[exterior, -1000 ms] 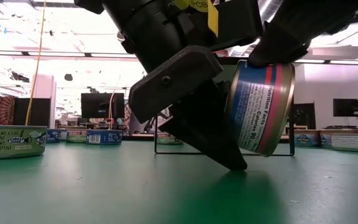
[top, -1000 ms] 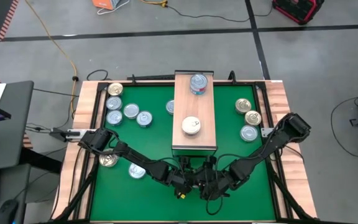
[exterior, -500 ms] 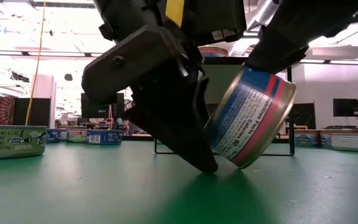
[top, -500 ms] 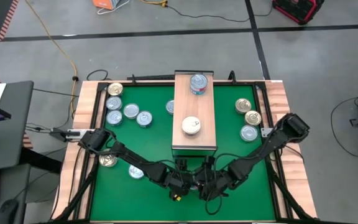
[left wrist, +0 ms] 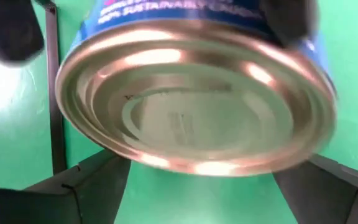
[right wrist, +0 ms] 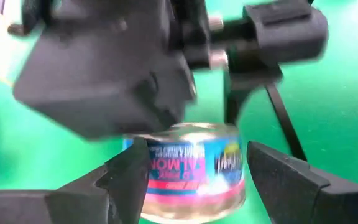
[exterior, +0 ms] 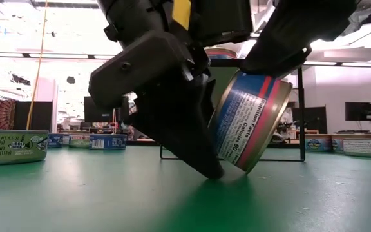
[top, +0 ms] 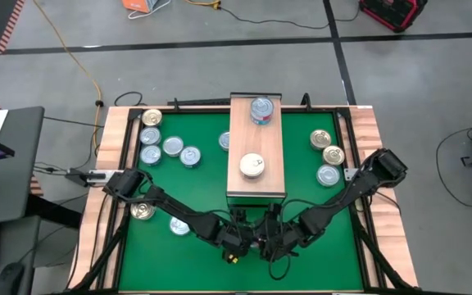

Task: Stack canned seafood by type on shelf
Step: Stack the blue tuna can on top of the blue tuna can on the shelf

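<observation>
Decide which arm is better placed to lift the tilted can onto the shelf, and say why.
Right. The right gripper appears to grip the can, tilted on the mat, while the left gripper stands wide open, astride it. The shelf lies just ahead of both.

Both arms reach in from the counter's side edges, elbows bent, converging low at the middle of the near edge. Left tool (top: 238, 243) is tipped steeply down, one finger (exterior: 192, 145) touching the counter surface, jaws spread wide. Right tool (top: 274, 242) sits just beside it, fingers (right wrist: 129, 171) apart. The two tools nearly meet, wrists angled toward each other.
</observation>
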Available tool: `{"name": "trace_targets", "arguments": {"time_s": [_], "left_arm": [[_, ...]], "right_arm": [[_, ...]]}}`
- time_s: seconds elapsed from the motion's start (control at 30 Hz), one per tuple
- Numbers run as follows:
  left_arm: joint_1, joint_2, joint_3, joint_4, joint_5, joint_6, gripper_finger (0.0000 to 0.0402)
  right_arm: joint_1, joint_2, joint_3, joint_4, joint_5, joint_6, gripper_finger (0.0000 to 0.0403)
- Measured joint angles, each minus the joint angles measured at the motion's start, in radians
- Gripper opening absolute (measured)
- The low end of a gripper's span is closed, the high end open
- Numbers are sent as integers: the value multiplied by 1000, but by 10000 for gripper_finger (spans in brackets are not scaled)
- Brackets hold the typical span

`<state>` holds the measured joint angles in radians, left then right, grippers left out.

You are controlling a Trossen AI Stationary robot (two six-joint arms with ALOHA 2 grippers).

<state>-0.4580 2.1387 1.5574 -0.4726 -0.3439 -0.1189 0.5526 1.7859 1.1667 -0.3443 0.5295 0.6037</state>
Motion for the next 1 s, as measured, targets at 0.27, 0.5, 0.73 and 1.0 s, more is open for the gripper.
{"name": "trace_targets", "arguments": {"time_s": [0.27,0.5,0.73,1.0], "left_arm": [[-5,-76,-3,-78,0,-36,366],[-6,-77,-2,-81,-1,-59,366],[-7,-77,-71,36,-26,-74,366],[-22,-83,-71,-30,-38,-111,366]], "right_arm": [[-5,1,-2,-11,-4,-10,292],[-6,1,-2,-2,-4,-10,292],[-9,4,-3,100,-5,-60,292],[-25,4,-3,131,-10,-89,292]]}}
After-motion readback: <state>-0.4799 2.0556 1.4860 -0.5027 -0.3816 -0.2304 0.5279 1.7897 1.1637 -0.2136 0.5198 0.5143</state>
